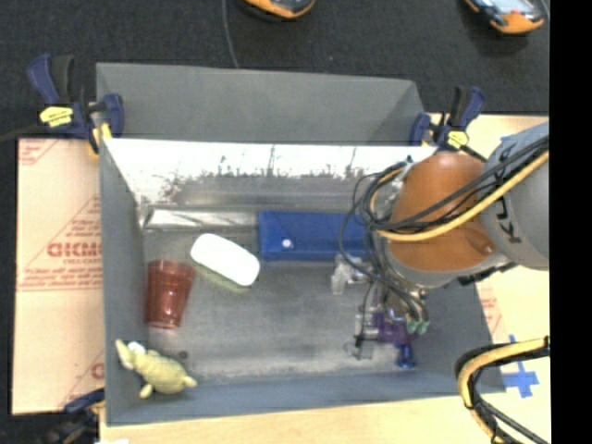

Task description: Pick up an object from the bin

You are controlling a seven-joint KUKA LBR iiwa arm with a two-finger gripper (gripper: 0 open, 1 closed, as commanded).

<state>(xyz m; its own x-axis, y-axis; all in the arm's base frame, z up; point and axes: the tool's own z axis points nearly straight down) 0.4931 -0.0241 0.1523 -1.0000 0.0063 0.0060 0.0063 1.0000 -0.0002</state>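
My gripper (382, 320) is down near the bin floor at the right side, below the orange wrist cover. A small purple thing with green bits (400, 333) lies right under and beside it, partly hidden by the gripper. A long blue box (301, 236) lies just up and left of the gripper, against the back wall, its right end hidden behind the wrist.
A white oval thing with a green underside (225, 260) lies left of the blue box. A red see-through cup (167, 293) is on its side at the left wall. A pale yellow plush animal (155, 369) sits in the front left corner.
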